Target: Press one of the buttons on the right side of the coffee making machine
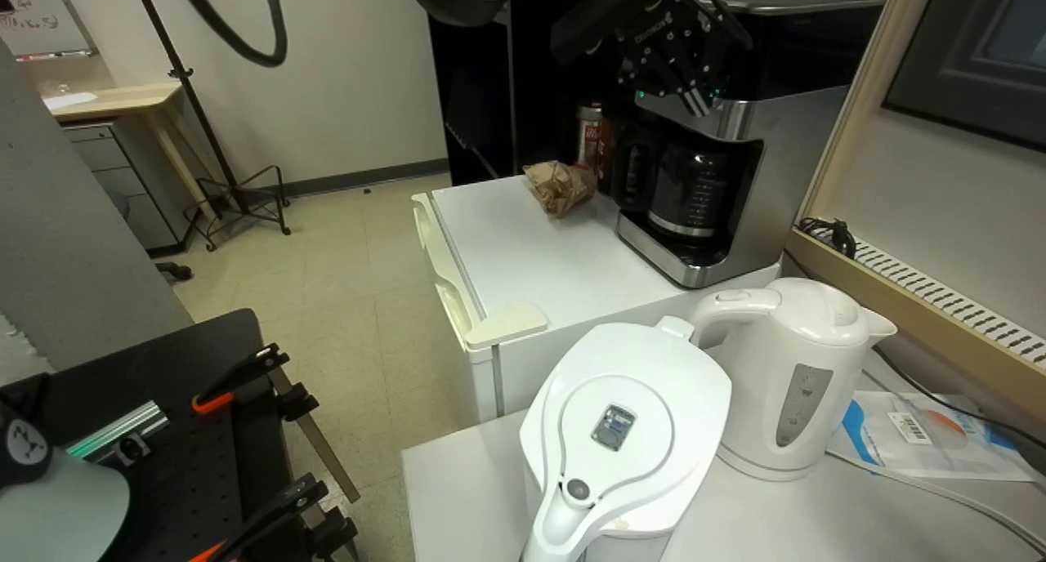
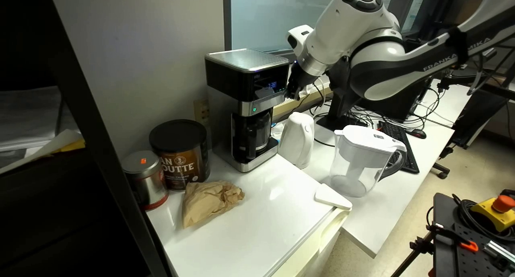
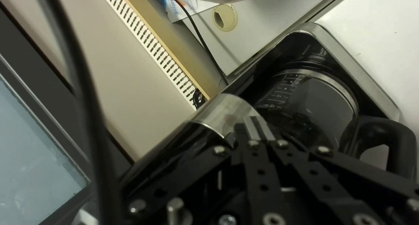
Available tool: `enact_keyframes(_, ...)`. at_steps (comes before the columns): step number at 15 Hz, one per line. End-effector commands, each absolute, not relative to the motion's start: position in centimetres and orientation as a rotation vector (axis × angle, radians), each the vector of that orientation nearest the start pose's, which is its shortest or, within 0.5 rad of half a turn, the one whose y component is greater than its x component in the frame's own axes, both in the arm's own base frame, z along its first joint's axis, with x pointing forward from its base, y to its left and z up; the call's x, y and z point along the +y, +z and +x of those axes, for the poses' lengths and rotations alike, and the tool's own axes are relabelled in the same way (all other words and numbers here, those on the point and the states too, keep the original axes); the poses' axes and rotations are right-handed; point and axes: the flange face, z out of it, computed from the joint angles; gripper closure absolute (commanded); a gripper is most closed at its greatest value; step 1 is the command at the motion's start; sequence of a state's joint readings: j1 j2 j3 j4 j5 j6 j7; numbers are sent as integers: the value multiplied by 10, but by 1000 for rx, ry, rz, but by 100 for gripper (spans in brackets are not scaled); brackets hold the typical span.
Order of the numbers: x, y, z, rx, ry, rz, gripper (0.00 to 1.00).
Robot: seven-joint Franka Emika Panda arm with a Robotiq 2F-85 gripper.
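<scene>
The coffee making machine, tall, black and silver, stands on the white fridge top in both exterior views. Its blue display is lit on the black front panel, with a green light on the silver band below. The dark glass carafe sits in its lower bay. My gripper is shut and empty, fingertips together, at the machine's front near the silver band. In an exterior view the gripper is beside the panel's right edge. In the wrist view the fingertips overlap the silver band. Contact cannot be told; individual buttons are not distinguishable.
The white kettle and water-filter jug stand on the desk beside the fridge. A paper bag, a coffee can and a metal tin are on the machine's other side. A wall runs behind the machine.
</scene>
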State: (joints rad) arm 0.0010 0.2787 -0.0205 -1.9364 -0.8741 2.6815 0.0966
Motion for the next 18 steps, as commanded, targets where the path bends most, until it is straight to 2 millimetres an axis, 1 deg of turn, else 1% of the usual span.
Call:
enact_keyframes(1,12,385,632,781,570,2380,100)
enact_keyframes(5,12,377,603,908,506,2270,100)
enact_keyframes(9,16,374,575,1039,488,2147,100)
enact_keyframes(14,22,377,541,1162,515,2029,100)
enact_keyframes(18,29,378,519,1234,563,1975,100)
